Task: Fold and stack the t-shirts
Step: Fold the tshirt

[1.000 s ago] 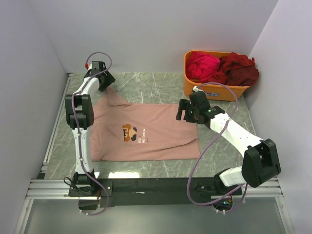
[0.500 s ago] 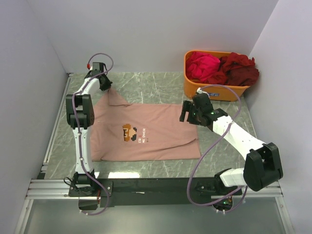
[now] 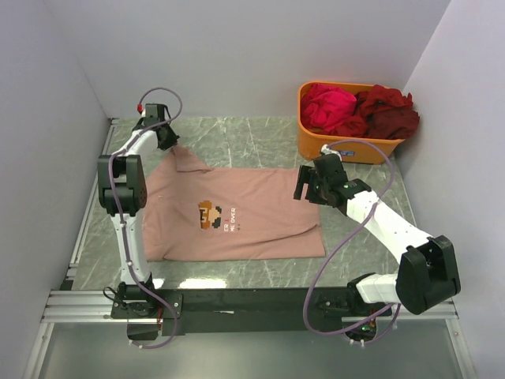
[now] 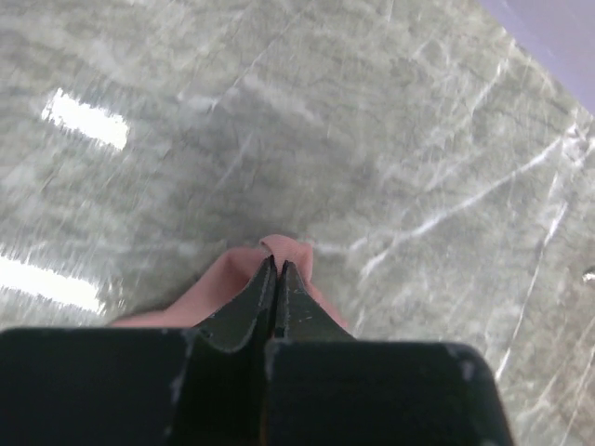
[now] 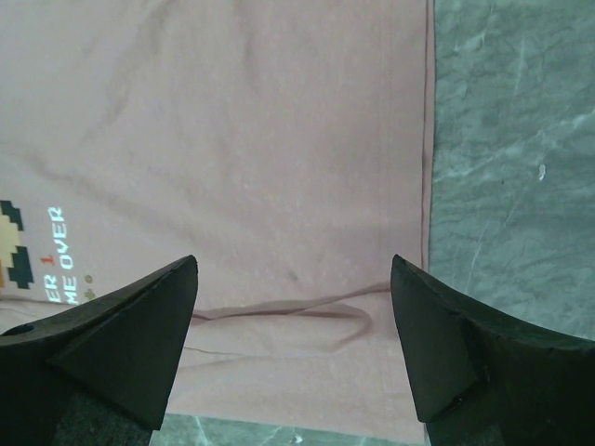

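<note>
While my left tool (image 4: 277, 271) is clenched on the tip of one sleeve (image 4: 290, 249) of the dusty salmon-pink short-sleeved t-shirt (image 3: 237, 217), my right tool (image 5: 293, 269) hangs released, jaws wide, above the garment's opposite end.

Location: the pink shirt lies spread flat and print-up on the grey-green marbled bench (image 3: 252, 138), between my two arms. The pinched sleeve is at the far left corner. The stitched hem (image 5: 409, 139) lies to the right, under my right wrist camera. A crumpled magenta shirt (image 3: 327, 106) and a crumpled dark red shirt (image 3: 388, 112) sit in the orange plastic tub (image 3: 347, 148) at the far right, untouched.

Step in hand, by my judgement: securing the far edge for the first fold. Only one end is held, and no fold is made yet.

Next move, as I assess it: the right tool must descend onto the hem's far corner and pinch the cloth. A shallow crease (image 5: 279, 311) crosses the fabric near the tips and may bunch. Both tools then need to lift together, evenly, so the far edge carries over without dragging the shirt askew.
</note>
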Robot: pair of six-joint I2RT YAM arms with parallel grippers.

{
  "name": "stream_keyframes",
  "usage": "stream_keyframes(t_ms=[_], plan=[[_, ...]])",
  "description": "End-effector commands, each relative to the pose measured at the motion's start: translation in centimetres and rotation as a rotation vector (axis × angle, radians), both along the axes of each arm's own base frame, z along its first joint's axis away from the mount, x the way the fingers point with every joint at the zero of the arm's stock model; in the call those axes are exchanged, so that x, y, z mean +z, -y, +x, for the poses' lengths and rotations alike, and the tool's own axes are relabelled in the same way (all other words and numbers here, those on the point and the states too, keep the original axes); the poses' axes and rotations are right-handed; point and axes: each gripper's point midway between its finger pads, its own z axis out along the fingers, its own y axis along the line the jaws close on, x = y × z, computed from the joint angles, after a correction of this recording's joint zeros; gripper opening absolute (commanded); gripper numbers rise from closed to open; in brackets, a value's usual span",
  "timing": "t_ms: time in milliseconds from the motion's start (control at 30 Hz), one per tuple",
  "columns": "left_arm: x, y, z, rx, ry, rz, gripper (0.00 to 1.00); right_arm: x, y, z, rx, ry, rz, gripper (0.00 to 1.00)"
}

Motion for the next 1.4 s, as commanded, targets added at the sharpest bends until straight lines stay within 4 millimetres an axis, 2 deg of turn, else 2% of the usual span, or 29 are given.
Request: stream_keyframes(t_ms=[0,167,233,267,333,367,400,433,467,500,533,567,600,633,700,733,800,900,933,1000,1033,1200,1367], plan=[[4.3,0.1,-0.5,0.001,0.097,-0.009,0.0,0.4,0.8,-0.2,-0.006,0.025,-0.022,0.9],[4.9,-0.1,-2.4,0.022,0.093,-0.016,0.0,0.6,1.0,0.7,-0.029,0.034,-0.037,0.9],[5.1,0.1,-3.3,0.022,0.09,-0.03,0.0,1.4,0.9,1.8,-0.052,0.057,-0.039,0.9],[4.8,0.2,-3.9,0.022,0.08,-0.035,0.0,0.8,1.1,2.4,-0.078,0.043,-0.061,0.9],[5.8,0.2,-4.5,0.038,0.09,-0.047,0.0,1.6,0.8,3.8,-0.114,0.055,-0.054,0.89],[6.0,0.1,-4.8,0.047,0.092,-0.048,0.0,0.6,0.9,4.5,-0.143,0.029,-0.072,0.89],[6.5,0.0,-5.5,0.055,0.096,-0.048,0.0,1.4,0.8,5.7,-0.167,0.052,-0.081,0.89],[6.7,0.0,-5.7,0.066,0.1,-0.055,0.0,0.3,0.5,6.4,-0.189,0.034,-0.1,0.88],[7.1,0.0,-5.9,0.072,0.11,-0.058,0.0,0.1,0.4,7.0,-0.207,0.034,-0.106,0.88],[7.3,-0.1,-6.6,0.076,0.11,-0.06,0.0,0.9,0.1,8.2,-0.223,0.052,-0.105,0.88],[7.5,-0.1,-6.9,0.084,0.112,-0.065,0.0,-0.7,0.4,8.9,-0.268,0.024,-0.142,0.88],[7.3,-0.1,-7.4,0.09,0.104,-0.066,0.0,-0.9,0.3,9.4,-0.287,0.019,-0.152,0.87],[8.0,-0.2,-7.6,0.096,0.113,-0.065,0.0,-0.2,-0.1,10.6,-0.306,0.037,-0.15,0.87],[8.1,-0.3,-7.9,0.102,0.112,-0.066,0.0,-1.4,-0.2,11.1,-0.325,0.019,-0.179,0.86],[8.6,-0.3,-8.5,0.108,0.113,-0.066,0.0,-0.8,-1.2,12.5,-0.33,0.048,-0.197,0.86],[8.7,-0.3,-8.7,0.11,0.112,-0.073,0.0,-1.7,-1.0,13.0,-0.355,0.047,-0.246,0.86],[9.2,0.1,-9.1,0.101,0.123,-0.089,0.0,-2.2,-1.9,14.0,-0.363,0.031,-0.25,0.86],[9.7,0.2,-9.6,0.095,0.137,-0.093,0.0,-2.0,-3.2,15.0,-0.379,0.047,-0.236,0.85],[9.8,0.2,-9.7,0.089,0.138,-0.091,0.0,-2.8,-3.3,15.1,-0.383,0.035,-0.253,0.85],[10.0,0.2,-9.9,0.085,0.134,-0.091,0.0,-2.8,-3.4,15.6,-0.412,0.038,-0.264,0.85],[9.8,0.3,-9.9,0.082,0.129,-0.092,0.0,-3.7,-3.4,15.9,-0.418,0.024,-0.281,0.85],[10.1,0.5,-10.1,0.062,0.145,-0.089,0.0,-4.9,-3.7,17.2,-0.424,0.016,-0.31,0.84],[10.1,0.4,-10.4,0.054,0.139,-0.08,0.0,-6.8,-3.2,17.4,-0.442,-0.021,-0.359,0.82]])
